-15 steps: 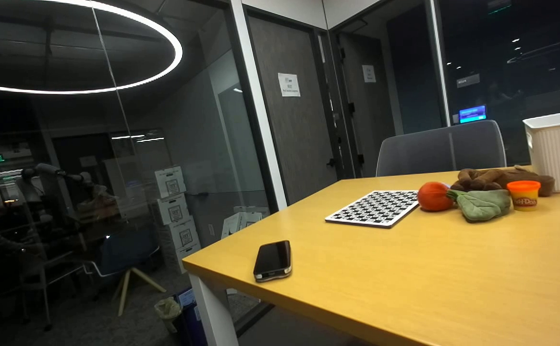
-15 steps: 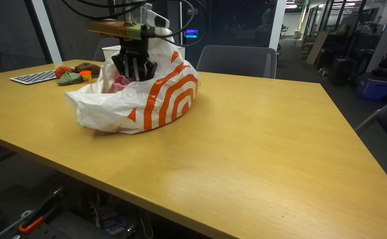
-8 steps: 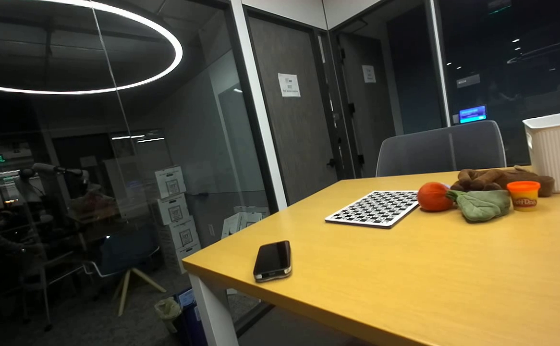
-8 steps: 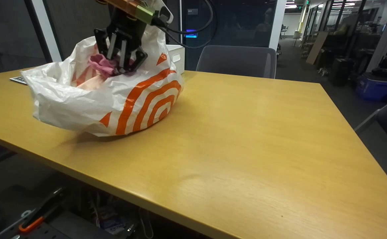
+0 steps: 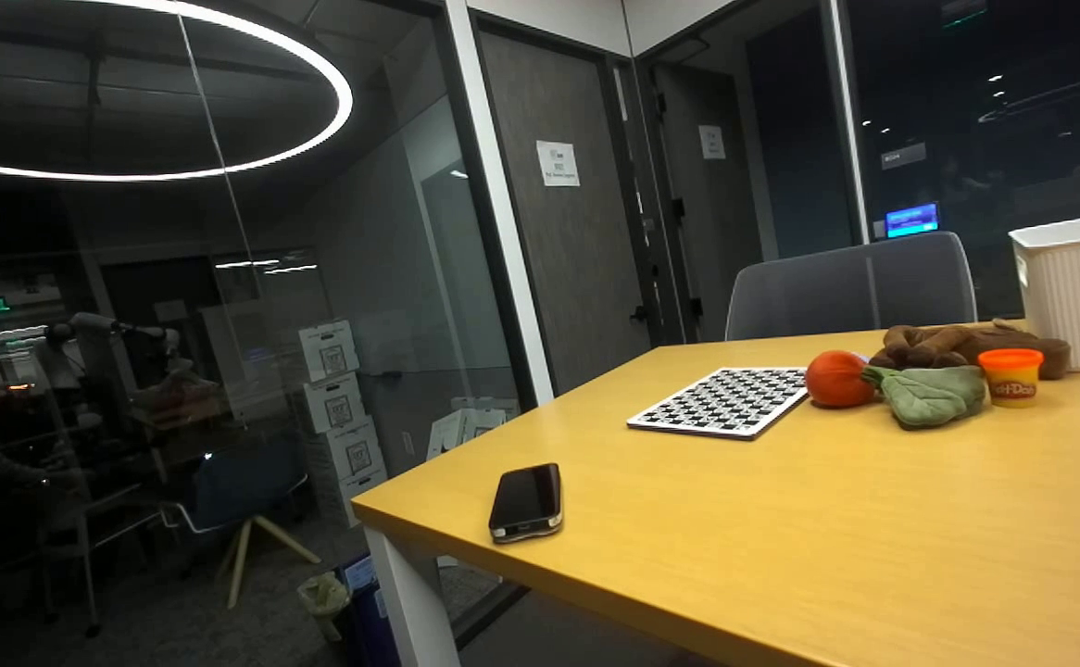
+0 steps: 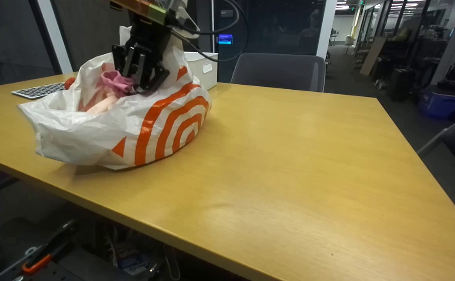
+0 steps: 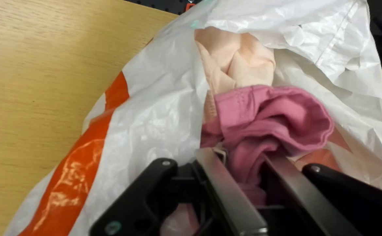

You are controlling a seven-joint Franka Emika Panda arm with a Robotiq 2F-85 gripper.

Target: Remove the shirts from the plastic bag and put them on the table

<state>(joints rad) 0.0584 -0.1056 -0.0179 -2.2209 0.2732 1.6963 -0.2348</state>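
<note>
A tan wooden table (image 6: 309, 164) spreads across an exterior view, the orange-ringed white plastic bag (image 6: 114, 128) at its ten o'clock and a white storage bin (image 6: 207, 77) behind, at the bag's two o'clock. The claw (image 7: 240, 154) reaches into the bag's mouth, narrowed on a bunched fold of the pink shirt (image 7: 266, 126), whose hemmed opening flares out at two o'clock of the fingertips in the wrist view. The step in hand looks to be drawing that shirt out; a slow, steep lift should let the plastic slide off rather than ride up with the cloth. The bag's film lies close beside the finger at nine o'clock, and whether any is pinched cannot be told. Inside the bag, a peach garment (image 7: 245, 60), likely a second shirt, lies against the pink at eleven o'clock, partly covered by film; anything deeper is hidden.
</note>
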